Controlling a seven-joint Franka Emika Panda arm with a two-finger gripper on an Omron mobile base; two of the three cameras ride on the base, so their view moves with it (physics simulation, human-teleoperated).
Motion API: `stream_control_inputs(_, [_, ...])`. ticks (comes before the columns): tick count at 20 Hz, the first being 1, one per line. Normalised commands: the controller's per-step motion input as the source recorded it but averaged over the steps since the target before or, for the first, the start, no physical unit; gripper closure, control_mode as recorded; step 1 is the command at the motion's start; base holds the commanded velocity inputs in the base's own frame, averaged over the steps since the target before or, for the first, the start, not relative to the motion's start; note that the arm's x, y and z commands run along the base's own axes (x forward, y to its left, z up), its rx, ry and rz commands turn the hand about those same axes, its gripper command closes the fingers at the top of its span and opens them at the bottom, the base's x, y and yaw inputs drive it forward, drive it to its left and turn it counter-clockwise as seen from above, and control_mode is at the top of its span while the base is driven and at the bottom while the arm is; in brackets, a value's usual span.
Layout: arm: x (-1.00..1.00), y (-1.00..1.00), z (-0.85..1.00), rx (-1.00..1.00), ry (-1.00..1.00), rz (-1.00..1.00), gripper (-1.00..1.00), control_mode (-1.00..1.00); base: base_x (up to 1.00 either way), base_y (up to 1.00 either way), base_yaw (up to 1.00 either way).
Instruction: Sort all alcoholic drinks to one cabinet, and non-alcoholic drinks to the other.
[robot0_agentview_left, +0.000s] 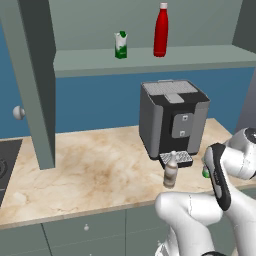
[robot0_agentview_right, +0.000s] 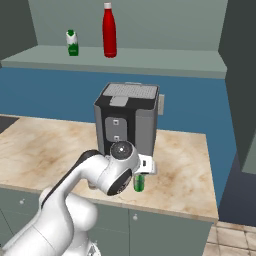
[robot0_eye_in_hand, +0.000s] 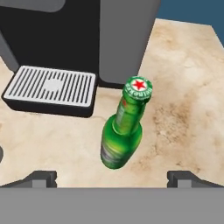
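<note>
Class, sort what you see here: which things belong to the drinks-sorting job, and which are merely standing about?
Belongs to the job:
green bottle
pale bottle
red bottle
carton
cabinet shelf
cabinet door
open gripper

Standing about:
coffee machine
counter

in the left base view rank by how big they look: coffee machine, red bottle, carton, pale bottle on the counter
1. coffee machine, by far the largest
2. red bottle
3. pale bottle and carton look close in size; the pale bottle stands nearer the camera, so ranking those two is unsure
</note>
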Motion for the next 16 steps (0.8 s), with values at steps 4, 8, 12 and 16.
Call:
stream_control_inputs(4, [0.16,-0.02,-0.16,0.00,0.01,0.00,-1.00,-1.00,0.00,0.00,0.00])
stream_control_inputs(8, [0.13,-0.10,-0.17,0.00,0.00,0.00,-1.00,-1.00,0.00,0.00,0.00])
stream_control_inputs(12, [0.14,-0.07,-0.17,0.00,0.00,0.00,-1.00,-1.00,0.00,0.00,0.00])
stream_control_inputs(16, [0.10,-0.07,-0.17,0.00,0.00,0.00,-1.00,-1.00,0.00,0.00,0.00])
